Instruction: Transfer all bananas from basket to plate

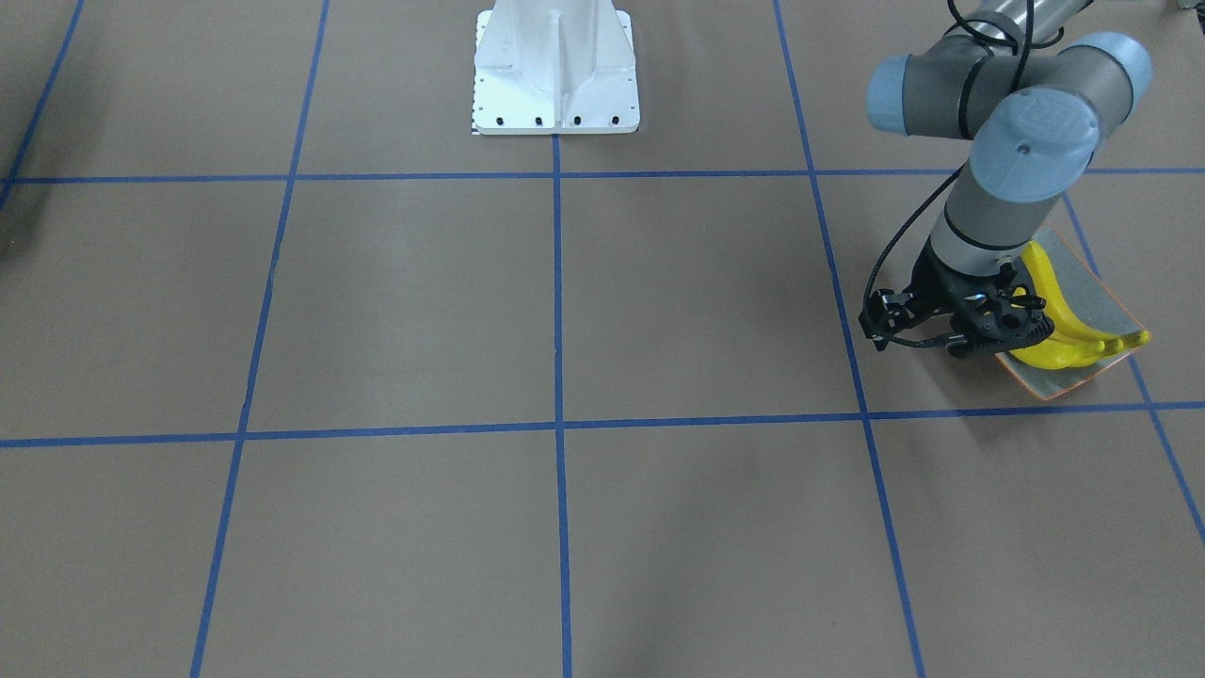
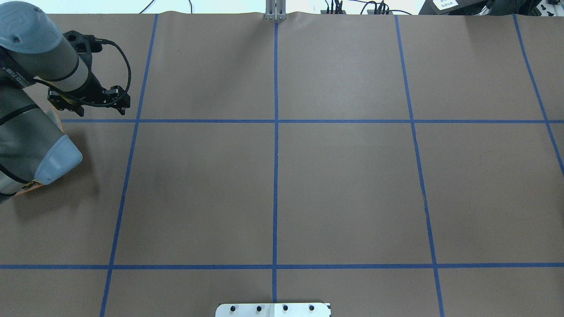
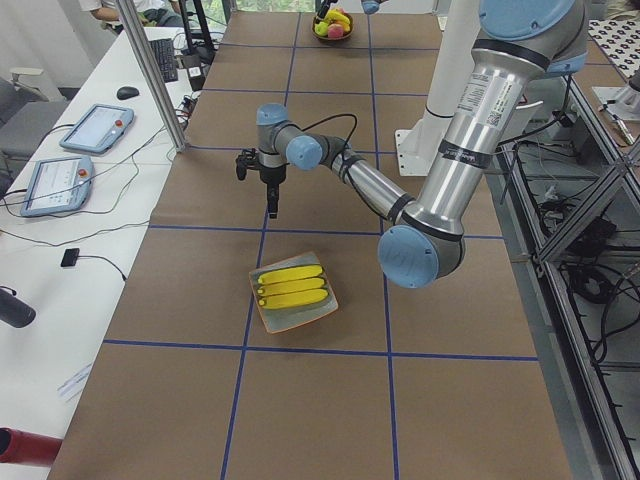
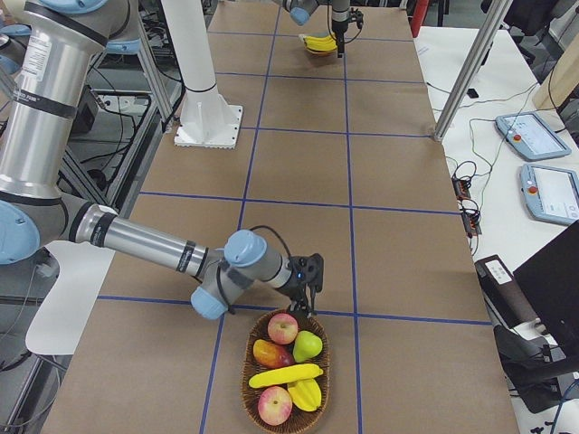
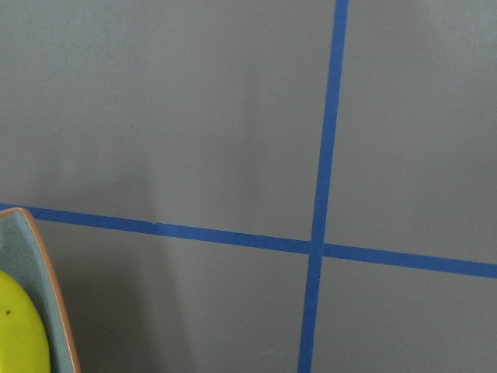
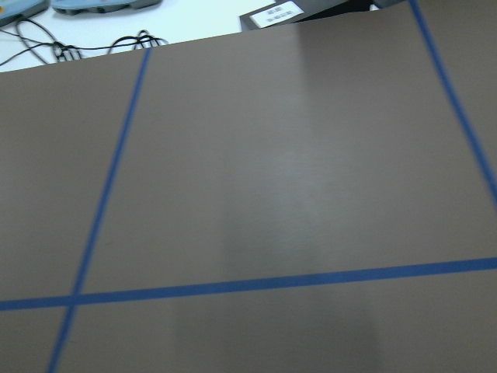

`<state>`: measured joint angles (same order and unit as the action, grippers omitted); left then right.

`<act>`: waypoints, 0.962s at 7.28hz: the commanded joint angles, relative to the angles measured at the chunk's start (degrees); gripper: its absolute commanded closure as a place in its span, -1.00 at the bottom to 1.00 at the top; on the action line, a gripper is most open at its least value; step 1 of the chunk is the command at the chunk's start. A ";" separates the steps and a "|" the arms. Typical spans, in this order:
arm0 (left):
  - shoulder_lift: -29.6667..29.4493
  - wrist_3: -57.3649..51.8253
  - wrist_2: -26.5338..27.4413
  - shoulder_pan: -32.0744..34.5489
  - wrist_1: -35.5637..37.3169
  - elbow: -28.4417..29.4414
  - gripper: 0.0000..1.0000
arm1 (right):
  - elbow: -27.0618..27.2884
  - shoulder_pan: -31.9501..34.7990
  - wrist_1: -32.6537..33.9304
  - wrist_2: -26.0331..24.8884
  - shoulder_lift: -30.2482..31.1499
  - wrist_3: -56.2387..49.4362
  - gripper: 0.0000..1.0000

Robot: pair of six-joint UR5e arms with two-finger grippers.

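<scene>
Left end of table (image 3: pixel 200 300): plate (image 3: pixel 305 316) carries three bananas (image 3: pixel 292 285) lying side by side. The left gripper (image 3: pixel 272 208) hangs above the table near the plate (finger gap can't be made out). Right end: a fourth banana (image 4: pixel 285 374) lies in the basket (image 4: pixel 249 375) among other fruit (image 4: pixel 283 328). The right gripper (image 4: pixel 310 291) is just beside the basket's rim, finger state unreadable.
</scene>
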<state>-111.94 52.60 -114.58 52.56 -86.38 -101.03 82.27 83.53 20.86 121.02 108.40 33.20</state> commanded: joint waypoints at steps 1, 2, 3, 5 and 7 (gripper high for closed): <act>0.06 0.13 -0.03 0.00 -0.02 0.05 -1.00 | -7.89 6.21 -0.04 3.61 -0.21 -10.85 -1.00; 0.06 0.39 -0.03 0.00 -0.02 0.05 -1.00 | -10.96 6.38 0.05 3.61 -1.78 -15.13 -1.00; -0.03 1.35 0.06 -0.09 -0.10 0.22 -1.00 | -13.60 6.39 0.05 3.61 -3.19 -15.79 -1.00; 0.06 1.37 0.06 -0.35 -0.10 0.66 -1.00 | -16.35 6.39 0.14 3.52 -4.34 -17.64 -1.00; 0.06 1.45 0.06 -0.36 -0.10 0.66 -1.00 | -18.10 6.39 0.05 3.43 -5.30 -17.90 -0.66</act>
<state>-111.89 54.02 -114.52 52.24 -86.48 -100.42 65.39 89.91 20.98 124.49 103.79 15.48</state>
